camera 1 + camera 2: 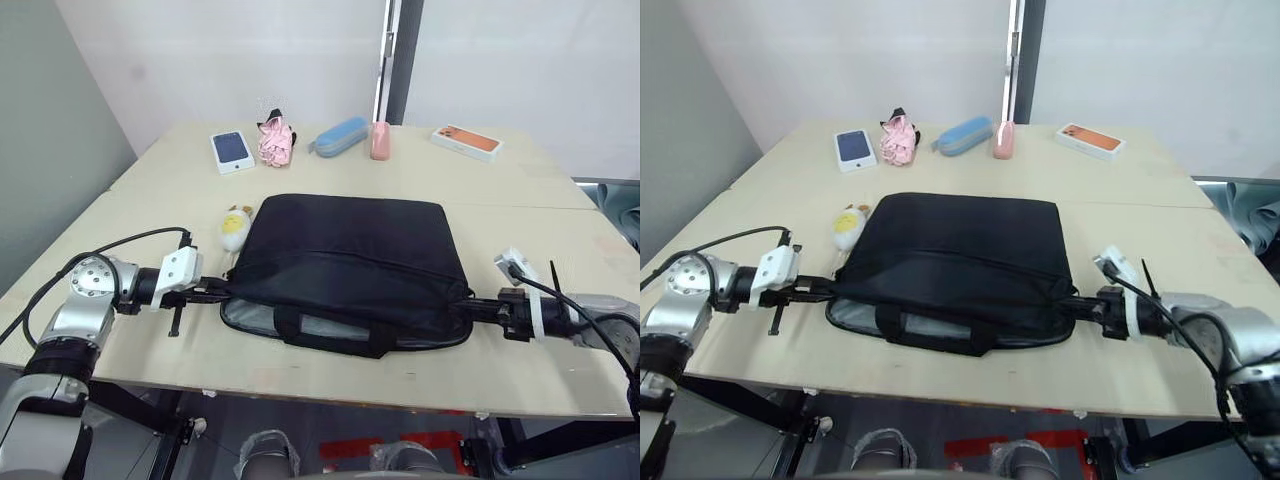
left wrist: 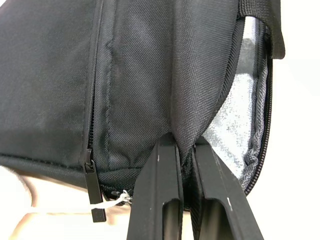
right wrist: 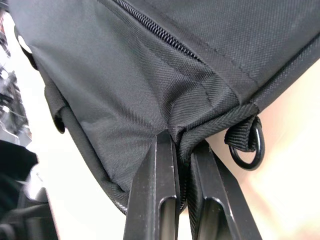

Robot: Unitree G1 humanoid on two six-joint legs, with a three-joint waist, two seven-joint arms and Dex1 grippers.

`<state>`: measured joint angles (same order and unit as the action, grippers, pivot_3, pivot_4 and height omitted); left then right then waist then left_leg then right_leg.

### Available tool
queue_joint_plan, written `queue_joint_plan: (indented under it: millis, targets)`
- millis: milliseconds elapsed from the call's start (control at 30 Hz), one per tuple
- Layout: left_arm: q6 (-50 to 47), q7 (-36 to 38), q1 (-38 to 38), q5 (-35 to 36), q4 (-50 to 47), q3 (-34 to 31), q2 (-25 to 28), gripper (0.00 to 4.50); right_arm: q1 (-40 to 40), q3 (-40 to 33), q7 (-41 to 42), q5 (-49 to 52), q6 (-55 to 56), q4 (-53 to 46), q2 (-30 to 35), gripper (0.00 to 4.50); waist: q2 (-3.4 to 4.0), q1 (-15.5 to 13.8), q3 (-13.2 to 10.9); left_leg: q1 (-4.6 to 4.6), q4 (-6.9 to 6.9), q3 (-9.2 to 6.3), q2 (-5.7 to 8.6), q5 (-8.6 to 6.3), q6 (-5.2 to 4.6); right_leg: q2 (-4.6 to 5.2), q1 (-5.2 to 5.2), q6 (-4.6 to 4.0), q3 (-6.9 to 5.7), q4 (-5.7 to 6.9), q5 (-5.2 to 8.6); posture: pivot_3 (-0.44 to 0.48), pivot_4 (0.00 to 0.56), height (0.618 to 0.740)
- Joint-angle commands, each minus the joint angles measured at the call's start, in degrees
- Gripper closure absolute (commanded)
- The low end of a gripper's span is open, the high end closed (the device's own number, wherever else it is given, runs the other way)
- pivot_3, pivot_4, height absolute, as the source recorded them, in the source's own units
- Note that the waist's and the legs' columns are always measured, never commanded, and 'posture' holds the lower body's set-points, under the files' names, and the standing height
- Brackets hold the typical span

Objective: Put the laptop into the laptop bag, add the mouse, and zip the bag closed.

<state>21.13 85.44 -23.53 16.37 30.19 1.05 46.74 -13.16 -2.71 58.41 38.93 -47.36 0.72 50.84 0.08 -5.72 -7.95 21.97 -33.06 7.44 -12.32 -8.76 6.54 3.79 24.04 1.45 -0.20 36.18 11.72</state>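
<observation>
Left wrist view: left gripper [image 2: 185, 150] pinched shut on a fold of black cloth at one near corner of the bag [image 1: 350, 255], with grey lining and an open zipper edge just beside the fingers [image 2: 160, 195]. Small zipper pull [image 2: 92, 175] hanging close by on the front pocket. Right wrist view: right gripper [image 3: 182, 142] pinched shut the same way on the other near corner, next to a metal ring [image 3: 247, 145] on a strap loop.

Seen from the head: bag lying flat in the middle of the table [image 1: 150, 190], held at both near corners, mouth gaping toward the robot. Pale grey lining inside the mouth; any laptop too hidden to be sure. No mouse to be found for certain; cannot tell if inside already. Plush toy [image 1: 235, 225] touching the bag's far left corner. Farther back, well apart: two phone boxes [image 1: 232, 150], a pink bundle [image 1: 275, 142], a blue case [image 1: 338, 136], a small pink thing [image 1: 380, 140].

Step in hand, as a guess: holding the bag mouth, with zipping not yet done. Next move calls for both grippers to let go of the corners.
</observation>
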Motion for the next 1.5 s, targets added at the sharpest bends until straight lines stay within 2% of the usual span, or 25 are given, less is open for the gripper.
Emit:
queue_joint_plan:
  millis: [33, 300, 600, 700, 800, 933, 1100, 1133, 1233, 1367, 1467, 1500]
  targets:
    - [0.2, -1.5, 1.2, -0.5, -0.5, -1.6, 0.7, 4.5, -2.0, -0.6, 0.6, -4.1, 3.4, 4.0, 1.2, 4.47, 0.0, 0.0, 0.0, -0.01, -0.01, 0.0, 0.0, 0.0, 0.0, 0.0, -0.01, 0.0, 0.0, 0.01, 0.0, 0.0, 0.15, 0.74]
    - [-0.1, -2.9, 1.1, 0.8, 0.0, -1.7, -1.8, 4.5, -1.0, -1.3, 3.9, -4.1, 3.4, 4.3, 2.4, 4.47, 0.0, -0.4, 0.0, -0.01, -0.14, 0.07, 0.0, 0.0, -0.07, 0.06, -0.05, -0.01, 0.02, 0.08, -0.01, 0.0, 0.15, 0.74]
    - [0.9, -1.3, -1.7, 0.2, 3.4, -1.9, -1.1, 4.5, 5.7, -3.5, 6.1, -1.5, 1.9, -4.4, 3.2, 4.47, -0.01, -0.6, 0.0, 0.0, -0.11, 0.09, 0.0, 0.0, -0.1, 0.06, -0.04, -0.01, 0.02, 0.01, 0.0, 0.0, 0.15, 0.74]
    - [-0.7, 0.1, -1.8, 0.9, 3.0, -1.9, -0.8, 4.5, 5.6, -3.2, 4.2, -3.2, 2.7, -2.7, 2.2, 4.47, -0.01, -0.4, 0.0, -0.01, -0.11, 0.09, 0.0, 0.0, -0.1, 0.07, -0.04, -0.01, 0.03, 0.03, 0.0, 0.0, 0.15, 0.74]
    - [-4.7, 2.4, -0.8, 1.9, 1.0, -1.6, 0.3, 3.43, 4.9, -3.3, 4.1, -3.3, 2.9, -0.7, 1.7, 4.5, -0.01, -0.3, 0.0, -0.02, -0.12, 0.11, 0.0, 0.0, -0.1, 0.07, -0.04, -0.01, 0.05, 0.03, 0.0, 0.0, 0.15, 0.74]
    - [-12.4, 4.9, 0.7, 4.7, -3.2, -2.5, 2.8, 1.98, 4.7, -4.5, 7.3, -0.3, 0.1, 0.0, 2.9, 3.0, 0.0, -0.2, 0.0, 0.0, -0.09, 0.11, -0.01, 0.0, -0.1, 0.06, -0.01, 0.0, 0.03, 0.02, 0.0, 0.0, 0.15, 0.74]
    - [-15.5, 6.6, 1.7, 4.5, -4.8, -3.4, 7.5, 0.2, 6.8, -7.0, 9.7, 0.3, -0.3, -1.7, 5.8, 1.3, -0.01, -0.3, 0.0, 0.0, -0.08, 0.11, -0.01, 0.0, -0.1, 0.06, -0.01, 0.0, 0.03, 0.0, 0.0, 0.0, 0.15, 0.74]
    - [-16.0, 6.9, 2.0, 4.7, -5.2, -3.5, 8.2, 0.0, 7.2, -7.7, 9.9, 0.4, -0.2, -2.1, 6.2, 0.98, -0.02, -0.3, 0.0, 0.01, -0.05, 0.11, -0.01, 0.0, -0.09, 0.06, 0.0, 0.0, 0.03, -0.03, 0.0, 0.0, 0.15, 0.74]
    - [-25.4, 7.1, 4.4, 10.4, -11.1, -6.1, 12.9, 0.0, 10.4, -14.0, 10.8, 1.0, 0.9, -4.8, 8.9, 0.03, 0.0, -0.2, 0.0, 0.03, 0.05, 0.16, -0.02, -0.01, -0.09, 0.04, 0.04, 0.01, 0.05, -0.11, 0.0, 0.0, 0.15, 0.74]
    - [-44.8, 7.1, 10.1, 23.6, -21.3, -13.1, 18.5, 0.0, 17.0, -24.5, 12.2, 2.9, 1.1, -15.2, 11.2, 0.03, -0.02, -0.2, -0.1, 0.07, 0.12, 0.22, -0.02, -0.01, -0.08, 0.04, 0.17, -0.01, 0.09, -0.11, 0.02, 0.0, 0.15, 0.74]
    - [-54.9, 5.9, 13.7, 31.9, -27.2, -19.5, 19.1, 0.0, 22.4, -26.5, 12.2, 3.8, 0.6, -25.6, 11.2, 0.03, -0.02, -0.2, -0.1, -0.03, 0.21, 0.25, -0.04, -0.02, -0.06, 0.01, 0.14, -0.01, 0.11, -0.11, 0.09, 0.0, 0.15, 0.74]
    - [-57.5, 4.9, 14.7, 34.3, -28.9, -21.5, 18.7, 0.0, 23.1, -26.3, 11.3, 4.6, 0.2, -28.5, 10.9, 0.26, -0.01, -0.2, -0.1, -0.04, 0.22, 0.24, -0.04, -0.02, -0.06, 0.01, 0.14, -0.01, 0.11, -0.12, 0.09, 0.0, 0.15, 0.74]
